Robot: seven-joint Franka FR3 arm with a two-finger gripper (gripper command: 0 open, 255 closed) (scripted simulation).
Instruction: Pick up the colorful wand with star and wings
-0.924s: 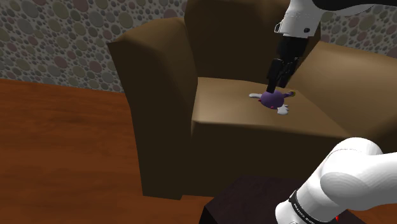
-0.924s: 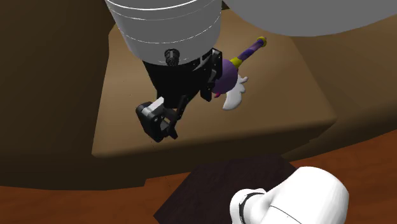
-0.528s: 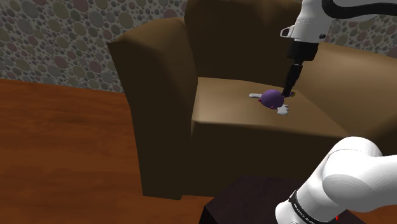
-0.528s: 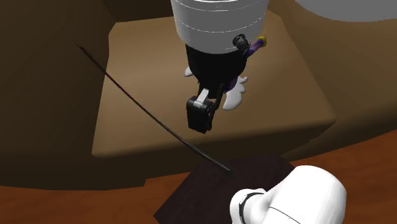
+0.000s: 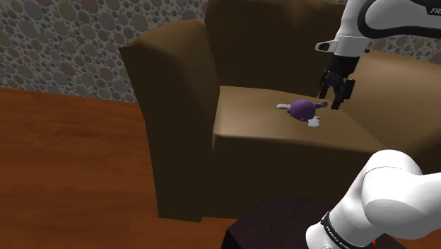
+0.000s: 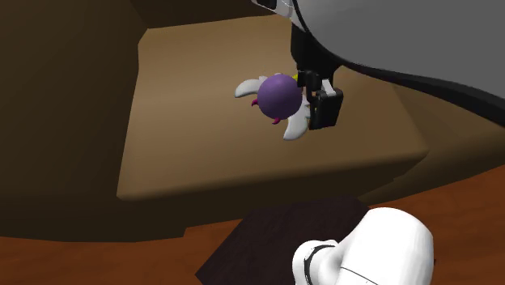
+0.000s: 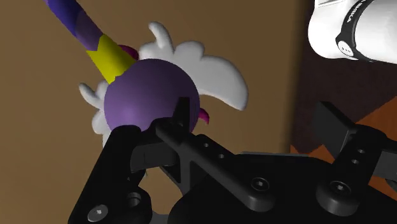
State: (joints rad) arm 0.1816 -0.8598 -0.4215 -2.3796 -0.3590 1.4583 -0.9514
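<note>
Pincer spread beside wand | handle end cut off | 1 wing part-hidden

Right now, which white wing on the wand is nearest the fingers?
The wing on the second exterior view's right, beside the fingers; the other wing lies beyond the ball.

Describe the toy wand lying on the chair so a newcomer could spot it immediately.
Start at the brown armchair against the bubble-patterned wall; on its seat cushion lies the wand. Beside the black gripper, it stands out by its round purple head, white wings and yellow band on a purple handle.
</note>
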